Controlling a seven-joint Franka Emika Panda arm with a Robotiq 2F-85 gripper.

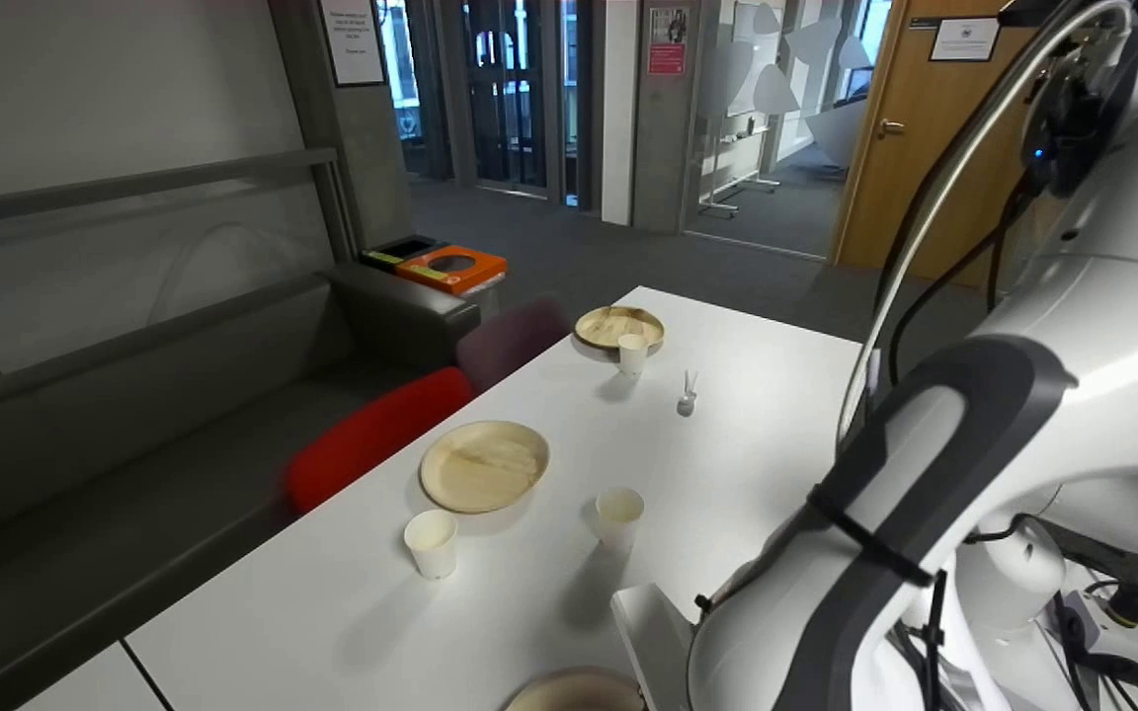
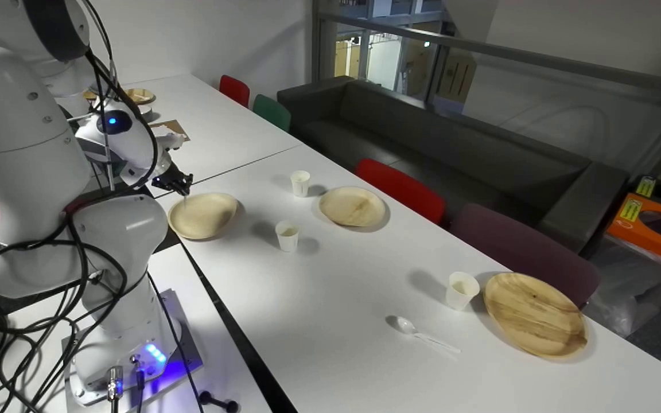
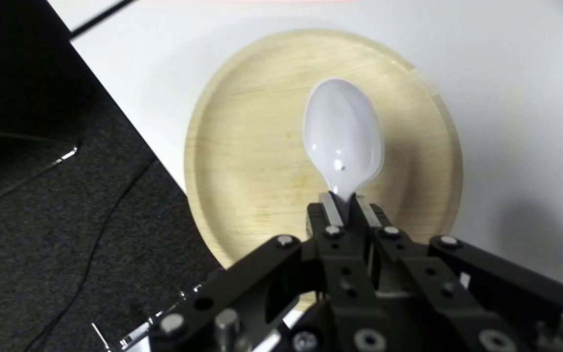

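While you are viewing the wrist camera, your gripper [image 3: 346, 208] is pinching a white spoon [image 3: 342, 129] between its two fingertips. The tips are clasping the narrow neck, and the bowl is projecting forward from the jaws. The white spoon is hanging over a round wooden plate [image 3: 247, 161]; this angle is not showing clearly how near the bowl is lying to it. The wooden plate is resting on a white tabletop [image 3: 516, 98], its rim reaching the edge, and dark carpet [image 3: 154, 274] is showing beyond.

In an exterior view, you are observing the gripper above the rim of the wooden plate, with the white spoon showing only faintly beneath the fingers. A first cup [image 2: 300, 184] and a second cup [image 2: 287, 238] are standing upright between the wooden plate and a middle plate [image 2: 352, 206]. Farther along, a third cup [image 2: 461, 292] is standing just beside an end plate [image 2: 537, 315], and a loose spoon [image 2: 411, 328] is lying near them.

In an exterior view, your robot arm [image 1: 925, 474] is filling the right side, and part of the wooden plate is showing at the bottom border. A red chair [image 1: 381, 430] and a purple chair [image 1: 515, 341] are standing along the tabletop's edge. Behind them, a dark sofa [image 1: 134, 474] is occupying the left side.
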